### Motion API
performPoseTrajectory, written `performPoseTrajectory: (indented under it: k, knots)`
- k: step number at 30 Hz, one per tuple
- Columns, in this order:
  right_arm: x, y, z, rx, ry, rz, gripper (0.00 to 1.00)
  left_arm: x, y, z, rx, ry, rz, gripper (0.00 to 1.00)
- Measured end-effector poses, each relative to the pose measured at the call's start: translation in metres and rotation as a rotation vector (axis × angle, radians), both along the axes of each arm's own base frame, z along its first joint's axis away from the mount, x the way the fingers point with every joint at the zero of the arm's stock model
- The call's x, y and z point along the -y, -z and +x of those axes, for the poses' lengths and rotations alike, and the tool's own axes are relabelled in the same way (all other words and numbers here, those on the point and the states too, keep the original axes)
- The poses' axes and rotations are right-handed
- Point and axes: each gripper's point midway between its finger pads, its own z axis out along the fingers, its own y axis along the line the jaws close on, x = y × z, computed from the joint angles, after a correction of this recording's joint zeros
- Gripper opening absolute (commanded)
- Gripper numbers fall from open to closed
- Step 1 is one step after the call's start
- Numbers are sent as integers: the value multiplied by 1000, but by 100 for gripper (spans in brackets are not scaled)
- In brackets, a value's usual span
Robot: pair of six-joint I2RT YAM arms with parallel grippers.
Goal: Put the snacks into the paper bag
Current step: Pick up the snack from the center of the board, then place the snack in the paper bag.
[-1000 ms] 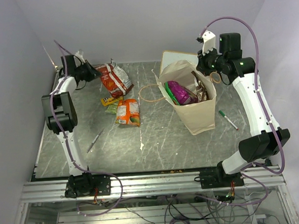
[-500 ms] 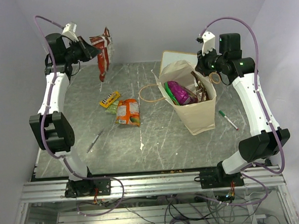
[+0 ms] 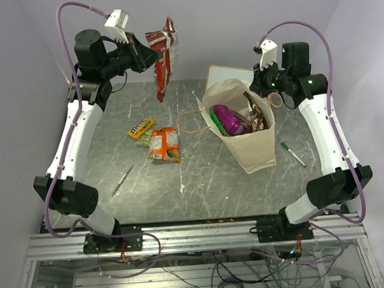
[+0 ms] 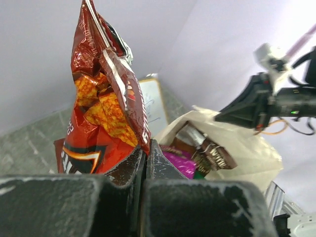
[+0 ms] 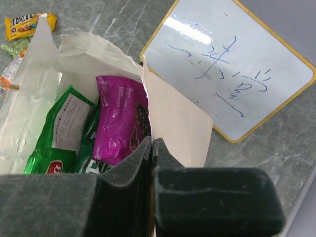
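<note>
My left gripper (image 3: pixel 149 54) is pressed together on a thin edge of the red chip packet (image 3: pixel 163 62), which hangs in the air at the upper middle of the top view, well apart from the paper bag (image 3: pixel 254 147) at centre right. In the left wrist view the fingers (image 4: pixel 133 165) pinch only a narrow strip of glossy film while the packet (image 4: pixel 106 113) towers over them. I judge that to be the main risk: the film could slip out during a quick swing, and the packet would drop short of the bag.

My right gripper (image 3: pixel 260 81) is closed on the bag's far rim; in the right wrist view its fingers (image 5: pixel 133 160) clamp the paper wall (image 5: pixel 170 118) to hold the mouth open. If I pull too hard, the rim may tear or the bag may tip.

The bag already holds a purple packet (image 5: pixel 121 116), a green packet (image 5: pixel 61 123) and a brown packet (image 4: pixel 210 153) standing high. The red one is long, so if lowered flat it may snag on the rim or sit on top and slide out. I should enter end first, near the open left side of the mouth.

An orange packet (image 3: pixel 164 144) and a yellow M&M's packet (image 3: pixel 141 127) lie on the table left of centre.
</note>
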Motion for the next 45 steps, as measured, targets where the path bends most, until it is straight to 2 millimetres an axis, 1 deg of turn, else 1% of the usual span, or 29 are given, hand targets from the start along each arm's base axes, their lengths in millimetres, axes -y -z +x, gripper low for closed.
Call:
performPoseTrajectory:
  k: [5, 8, 10, 14, 16, 19, 23, 26, 31, 33, 40, 42, 45]
  knots:
    - [0, -1, 2, 2, 19, 15, 0, 32, -48, -33, 64, 46, -62, 7]
    - [-1, -1, 3, 0, 27, 26, 0, 55, -63, -51, 61, 89, -101, 7]
    - [-1, -1, 4, -1, 31, 31, 0, 75, -63, -64, 34, 132, -120, 7]
    - [-2, 0, 5, -4, 38, 43, 0, 114, -50, -80, -45, 217, -140, 7]
    - [-2, 1, 5, -4, 40, 46, 0, 134, -37, -86, -93, 249, -141, 7]
    - [-2, 0, 5, -5, 42, 48, 0, 163, -13, -100, -175, 303, -135, 7]
    - [0, 0, 6, -3, 51, 43, 0, 192, 13, -114, -263, 343, -121, 7]
    - [1, 0, 7, 1, 58, 40, 0, 202, 23, -119, -312, 340, -125, 7]
    - [3, -3, 6, 12, 67, 37, 0, 208, 29, -121, -391, 318, -165, 7]
    - [4, -2, 6, 14, 77, 34, 0, 210, 36, -119, -432, 300, -179, 7]
    - [9, -4, 8, 25, 108, 30, 0, 215, 69, -112, -573, 254, -216, 7]
    - [11, -4, 9, 27, 119, 28, 0, 218, 75, -110, -601, 251, -233, 7]
    - [14, -4, 10, 25, 140, 27, 0, 221, 78, -109, -631, 250, -255, 7]
